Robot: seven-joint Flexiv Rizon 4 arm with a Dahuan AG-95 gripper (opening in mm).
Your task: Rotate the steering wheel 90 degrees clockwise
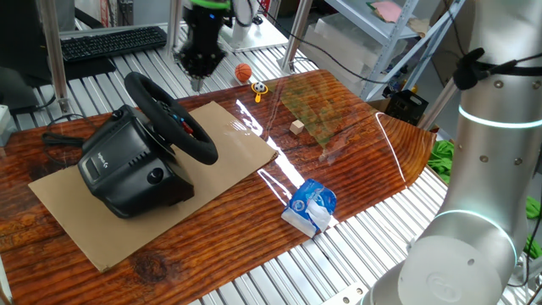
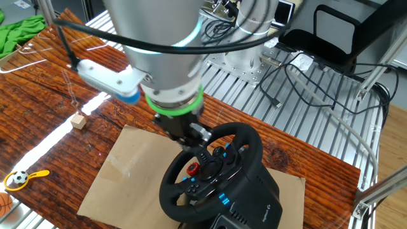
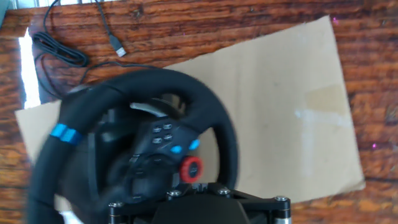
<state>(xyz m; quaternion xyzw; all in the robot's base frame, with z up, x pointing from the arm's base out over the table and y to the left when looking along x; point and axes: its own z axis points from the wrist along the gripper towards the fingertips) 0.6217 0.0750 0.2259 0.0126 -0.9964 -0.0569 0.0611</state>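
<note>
The black steering wheel (image 1: 174, 119) stands tilted on its bulky black base (image 1: 127, 165), which rests on a cardboard sheet. Its hub shows a red button (image 2: 193, 169) and small blue ones. My gripper (image 1: 196, 82) hangs to the right of the rim's top, with a gap between. In the other fixed view it (image 2: 194, 141) sits against the rim's upper left edge. In the hand view the wheel (image 3: 186, 87) fills the lower left and is blurred, with a blue mark (image 3: 65, 134) on the rim. My fingertips are hidden there, but they are shut.
The cardboard sheet (image 1: 229, 135) lies on the wooden tabletop. A black keyboard (image 1: 114, 41) lies at the back. An orange ball (image 1: 243, 73), a small wood block (image 1: 296, 127) and a blue-white packet (image 1: 312, 205) lie to the right. A black cable (image 3: 62, 50) lies beyond the wheel.
</note>
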